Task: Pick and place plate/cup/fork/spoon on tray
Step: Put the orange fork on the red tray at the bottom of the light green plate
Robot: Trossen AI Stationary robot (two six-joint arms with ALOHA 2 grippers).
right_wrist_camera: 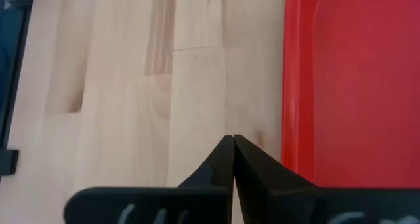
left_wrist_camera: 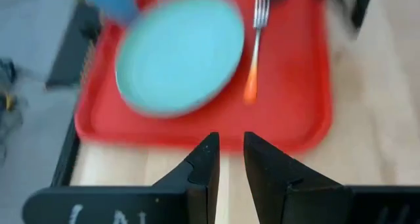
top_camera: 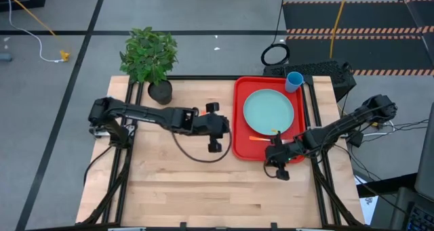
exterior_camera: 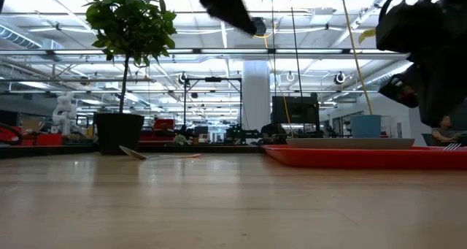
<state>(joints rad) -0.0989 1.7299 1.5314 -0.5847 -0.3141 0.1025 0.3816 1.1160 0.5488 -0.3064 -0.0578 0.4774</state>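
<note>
Plate point(left_wrist_camera: 177, 53), cup point(top_camera: 293, 81) and fork point(left_wrist_camera: 254, 46) are seen on the tray point(left_wrist_camera: 289, 129). The spoon point(exterior_camera: 157, 155) is left flat on the table beside the plant pot point(exterior_camera: 118, 132), probably behind the left gripper point(left_wrist_camera: 228, 159). That gripper's fingers are slightly apart, empty and pointed at the tray. The spoon's long axis is judged at a slant to that arm. The right gripper point(right_wrist_camera: 232, 159) is closed on nothing at the tray edge, farther off.

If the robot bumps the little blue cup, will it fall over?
Probably not easily. The cup stands upright in a corner of the red tray, and looks short and wide. Once tipped, its round sides would likely roll, though the tray's raised rim might stop it.
</note>
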